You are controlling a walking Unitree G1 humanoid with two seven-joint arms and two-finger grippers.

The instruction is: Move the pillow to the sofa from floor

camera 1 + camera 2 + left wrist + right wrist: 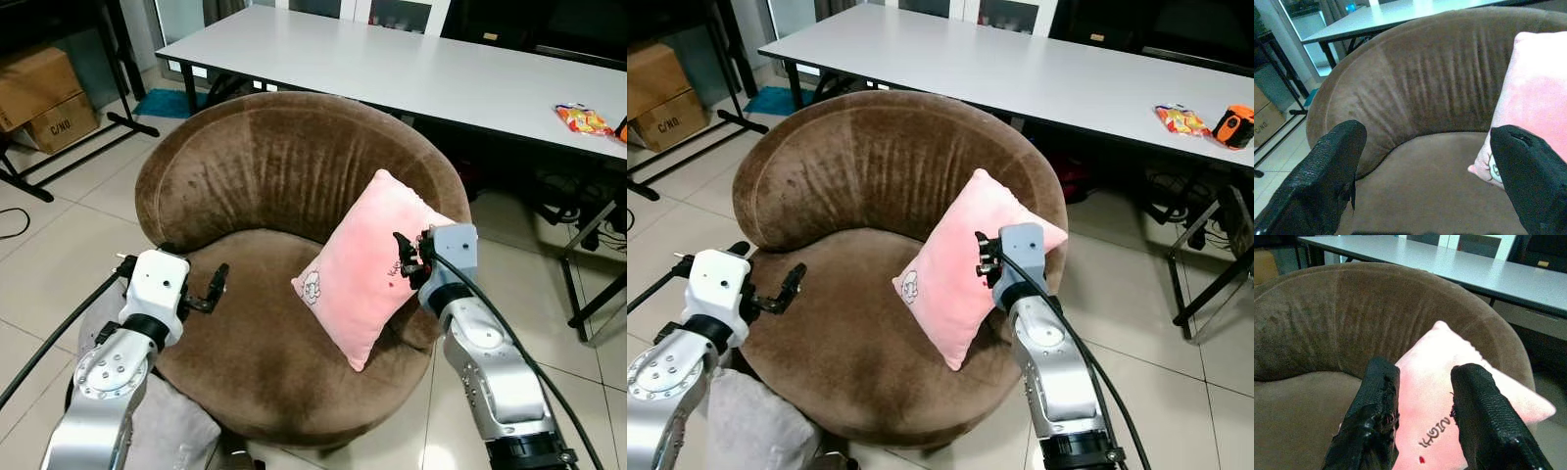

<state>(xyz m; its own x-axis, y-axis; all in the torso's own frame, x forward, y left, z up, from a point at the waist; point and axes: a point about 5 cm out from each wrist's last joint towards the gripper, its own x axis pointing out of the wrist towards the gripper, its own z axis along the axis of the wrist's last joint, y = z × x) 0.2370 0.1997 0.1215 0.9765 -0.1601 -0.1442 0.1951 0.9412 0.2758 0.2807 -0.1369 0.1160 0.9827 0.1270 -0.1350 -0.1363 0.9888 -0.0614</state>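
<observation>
Pale floor tiles (59, 245) and a long grey tabletop (411, 69) frame a round brown sofa (245, 166), and the pillow (367, 264) is already on it. It stands tilted on one corner at the sofa's 3 o'clock side, leaning against the curved backrest where the rim drops toward the arm.

The pillow is square, pink and soft-looking, with a small cartoon print near its lower corner and dark lettering on its face. Its cover looks smooth, and it bulges evenly like a well-stuffed cushion.

The right claw (1422, 413) hovers in front of the pillow's outer face, its two black textured fingers parted a little. They seem to lie over the fabric rather than pinch it, though contact cannot be ruled out. So the step in hand looks like the release, with the placing itself done. The next move calls for drawing this claw back and outward without dragging the cover, since a pillow balanced on a corner may tip forward onto the seat.

The left claw (1425, 181) hovers wide open and empty over the seat at about 9 o'clock.

The sofa is plush velvet, ribbed with vertical creases on the backrest. A snack packet (583, 119) lies on the tabletop at 2 o'clock; cardboard boxes (44, 93) stand at 10 o'clock.
</observation>
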